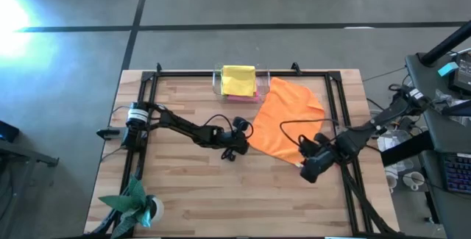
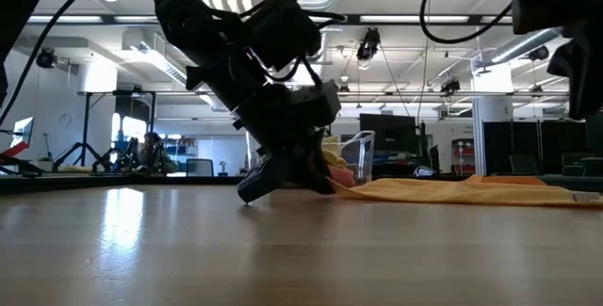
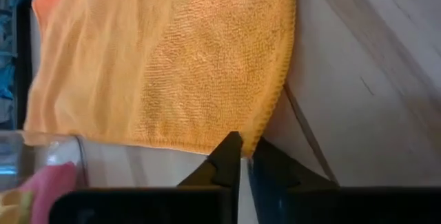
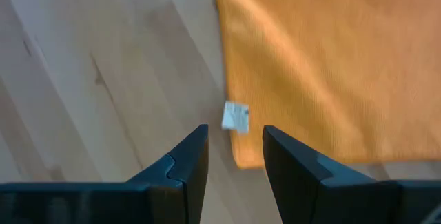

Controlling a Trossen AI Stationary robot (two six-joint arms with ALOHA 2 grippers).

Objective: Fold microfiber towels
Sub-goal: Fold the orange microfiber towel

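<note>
An orange towel [image 1: 287, 121] lies spread flat on the wooden table, right of centre. My left gripper [image 1: 237, 145] is low at the towel's left corner, its fingers closed on it [image 3: 242, 156]. My right gripper [image 1: 309, 169] is part open well above the table at the towel's near corner [image 4: 241, 156], where a small white tag [image 4: 236, 117] sticks out; its fingers [image 4: 186, 158] stand over the wood and touch nothing. A folded yellow towel [image 1: 238, 79] lies on a pink one [image 1: 243, 98] in a clear tray at the far edge. My left gripper pinches the orange towel's left corner [image 3: 253, 140] between its two fingertips. The fingers come slanting down from the table's left [image 2: 283, 169]. The corner is at table height and the rest of the towel lies flat and slack on the wood.
The clear tray [image 1: 217, 81] stands at the far middle. A black frame [image 1: 147, 99] runs along the table's left, far and right sides. A green leafy thing [image 1: 136, 202] sits at the near left corner. Bare wood [image 1: 243, 195] lies along the near side.
</note>
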